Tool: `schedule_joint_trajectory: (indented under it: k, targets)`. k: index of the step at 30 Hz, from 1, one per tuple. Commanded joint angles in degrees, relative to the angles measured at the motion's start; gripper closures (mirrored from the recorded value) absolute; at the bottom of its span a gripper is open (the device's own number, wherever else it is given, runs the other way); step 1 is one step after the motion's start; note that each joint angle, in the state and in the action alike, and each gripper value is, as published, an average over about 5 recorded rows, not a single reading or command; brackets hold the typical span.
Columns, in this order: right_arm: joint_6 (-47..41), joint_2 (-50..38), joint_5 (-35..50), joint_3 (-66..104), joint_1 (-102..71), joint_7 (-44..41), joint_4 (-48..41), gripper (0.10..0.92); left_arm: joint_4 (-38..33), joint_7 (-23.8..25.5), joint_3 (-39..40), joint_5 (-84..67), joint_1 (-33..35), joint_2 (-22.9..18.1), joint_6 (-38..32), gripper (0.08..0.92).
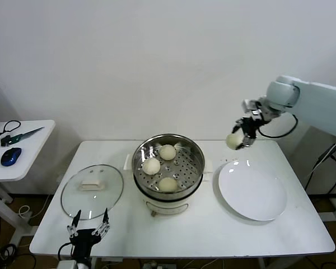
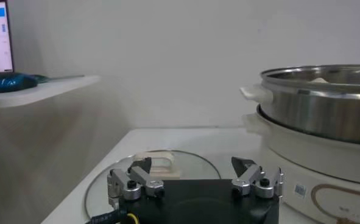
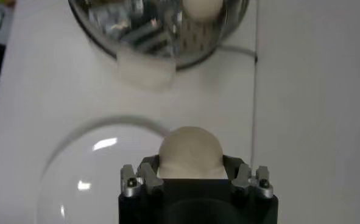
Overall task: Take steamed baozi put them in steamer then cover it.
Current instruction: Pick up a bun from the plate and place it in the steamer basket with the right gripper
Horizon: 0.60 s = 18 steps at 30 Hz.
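The steamer is a shiny steel pot on a white base at the table's middle. Three baozi lie on its perforated tray: one at the back, one at the left, one at the front. My right gripper is shut on the fourth baozi and holds it in the air above the table's back edge, between the steamer and the white plate. The right wrist view shows that baozi between the fingers. My left gripper is open and empty at the table's front left.
The clear glass lid with a white handle lies flat left of the steamer, just beyond my left gripper; it also shows in the left wrist view. A side table with a blue mouse stands at far left.
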Motion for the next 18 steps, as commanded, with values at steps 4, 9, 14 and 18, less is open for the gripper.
schedule_joint_trajectory:
  k: [4, 9, 14, 18]
  targets:
    - [-10.2, 15.7, 15.2, -2.1, 4.9, 8.4, 10.8, 0.33, -0.3, 0.1, 0.0, -0.1, -0.3, 0.1, 0.2, 0.177]
    - [-11.2, 18.2, 11.8, -1.4, -1.5, 10.1, 8.0, 0.33, -1.0, 0.2, -0.3, -0.5, 0.2, 0.0, 0.2, 0.177]
    - [-11.8, 18.4, 7.5, -1.1, -6.3, 11.0, 6.3, 0.33, -1.5, 0.2, -0.7, -0.8, 0.5, -0.3, 0.3, 0.177]
    - [-11.7, 17.8, 5.1, -1.2, -8.7, 11.2, 5.1, 0.33, -1.6, 0.3, -0.7, -0.8, 0.5, -0.7, 0.3, 0.177]
